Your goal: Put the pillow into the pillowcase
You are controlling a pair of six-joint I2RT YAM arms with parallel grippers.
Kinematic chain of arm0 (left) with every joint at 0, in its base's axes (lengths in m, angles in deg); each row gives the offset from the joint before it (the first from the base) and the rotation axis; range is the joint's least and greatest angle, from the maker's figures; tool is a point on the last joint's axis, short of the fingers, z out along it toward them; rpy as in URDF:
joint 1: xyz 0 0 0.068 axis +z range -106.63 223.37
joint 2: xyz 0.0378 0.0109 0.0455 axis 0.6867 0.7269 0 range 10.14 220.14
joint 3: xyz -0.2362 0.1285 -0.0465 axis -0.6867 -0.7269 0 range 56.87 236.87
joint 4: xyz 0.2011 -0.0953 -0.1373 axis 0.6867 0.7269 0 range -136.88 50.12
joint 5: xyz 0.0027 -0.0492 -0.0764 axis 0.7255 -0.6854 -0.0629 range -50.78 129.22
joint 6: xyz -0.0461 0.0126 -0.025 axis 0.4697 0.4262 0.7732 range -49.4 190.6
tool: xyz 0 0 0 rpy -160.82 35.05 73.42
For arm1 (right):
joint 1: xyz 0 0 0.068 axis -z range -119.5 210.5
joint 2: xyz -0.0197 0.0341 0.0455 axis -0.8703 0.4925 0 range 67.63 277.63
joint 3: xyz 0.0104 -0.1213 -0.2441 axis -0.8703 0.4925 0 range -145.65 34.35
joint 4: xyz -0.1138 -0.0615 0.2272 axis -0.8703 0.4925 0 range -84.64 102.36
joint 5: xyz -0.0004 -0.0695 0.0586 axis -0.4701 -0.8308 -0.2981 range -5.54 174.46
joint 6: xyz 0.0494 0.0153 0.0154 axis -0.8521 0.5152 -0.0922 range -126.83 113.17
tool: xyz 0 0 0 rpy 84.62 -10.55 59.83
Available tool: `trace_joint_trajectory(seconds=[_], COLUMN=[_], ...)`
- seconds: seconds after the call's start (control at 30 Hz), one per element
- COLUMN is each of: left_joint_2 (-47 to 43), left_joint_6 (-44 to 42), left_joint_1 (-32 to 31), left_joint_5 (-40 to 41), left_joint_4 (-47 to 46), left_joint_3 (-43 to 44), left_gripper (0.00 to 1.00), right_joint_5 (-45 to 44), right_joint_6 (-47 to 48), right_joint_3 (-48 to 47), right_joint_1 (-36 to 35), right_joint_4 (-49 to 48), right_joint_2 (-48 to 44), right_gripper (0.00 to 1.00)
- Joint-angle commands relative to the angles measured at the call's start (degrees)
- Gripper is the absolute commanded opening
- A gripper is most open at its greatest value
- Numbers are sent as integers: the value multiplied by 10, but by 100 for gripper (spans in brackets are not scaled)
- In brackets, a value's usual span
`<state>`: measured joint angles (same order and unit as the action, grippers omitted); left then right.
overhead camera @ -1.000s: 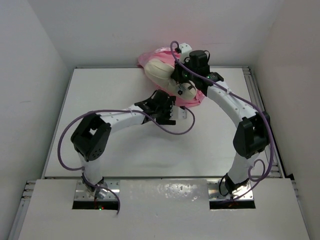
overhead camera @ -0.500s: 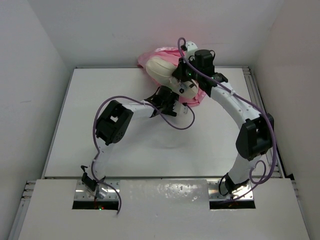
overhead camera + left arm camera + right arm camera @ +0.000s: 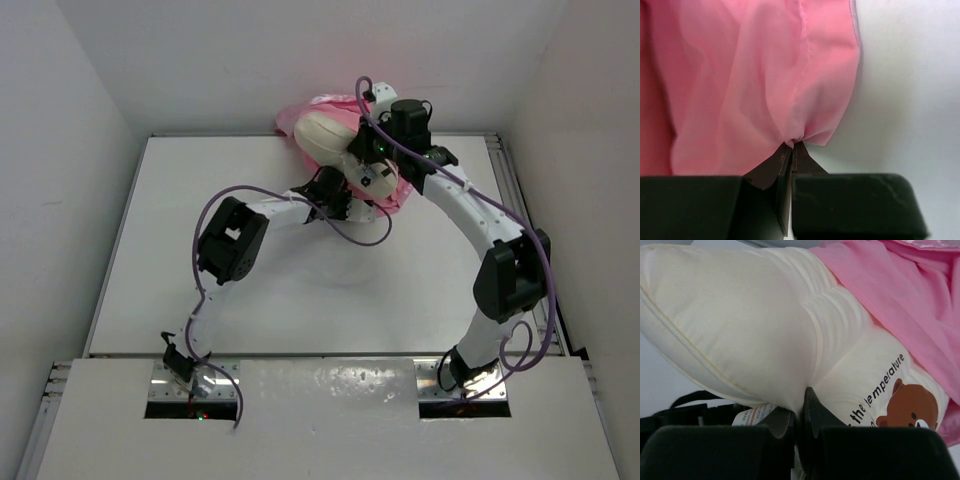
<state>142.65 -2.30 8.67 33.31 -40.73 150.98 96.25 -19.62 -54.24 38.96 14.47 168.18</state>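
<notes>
The cream pillow (image 3: 322,139) lies at the table's far edge, partly wrapped by the pink pillowcase (image 3: 300,112). In the right wrist view the pillow (image 3: 740,315) fills the frame, with a brown bear print and black lettering at the lower right and a white tag by the fingers. My right gripper (image 3: 801,402) is shut on a pinched fold of the pillow. Pink pillowcase (image 3: 910,295) drapes over the pillow's right side. In the left wrist view my left gripper (image 3: 791,146) is shut on a bunched edge of the pillowcase (image 3: 750,85). From above, the left gripper (image 3: 338,200) sits just below the right gripper (image 3: 372,178).
White walls enclose the white table (image 3: 200,250) on three sides. A metal rail (image 3: 510,190) runs along its right edge. Purple cables loop from both arms over the table's middle. Bare white table surface (image 3: 910,100) shows right of the fabric in the left wrist view.
My left arm reached forward toward the pillowcase's near edge and its gripper closed on the fabric. The right gripper kept its hold on the pillow and barely moved.
</notes>
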Motion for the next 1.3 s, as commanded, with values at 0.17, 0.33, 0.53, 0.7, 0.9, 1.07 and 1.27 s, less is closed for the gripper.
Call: trace_joint_trajectory(seconds=[0.17,0.33,0.53,0.7,0.9,1.07,1.27], left_joint_2=[-208,-320,-358,-338,-370,-469,-483], left_joint_6=[79,88,152,239,238,653,819], left_joint_1=[60,65,63,74,98,245,267], left_joint_5=[-182,-260,-347,-411,-300,-342,-270], left_joint_4=[363,465,521,519,516,253,42], left_joint_3=[26,41,127,252,134,-140,-322], left_gripper=[0,0,0,0,0,11,40], right_joint_5=[-28,-29,-77,-116,-86,-60,-46], right_joint_6=[65,95,113,104,75,29,22], right_joint_3=[-19,11,32,-68,-67,3,-6], right_joint_1=[30,8,-47,-61,-63,-65,-66], right_joint_4=[20,26,60,128,111,63,64], right_joint_2=[-31,-50,-35,50,47,7,6], right_gripper=[0,0,0,0,0,0,0])
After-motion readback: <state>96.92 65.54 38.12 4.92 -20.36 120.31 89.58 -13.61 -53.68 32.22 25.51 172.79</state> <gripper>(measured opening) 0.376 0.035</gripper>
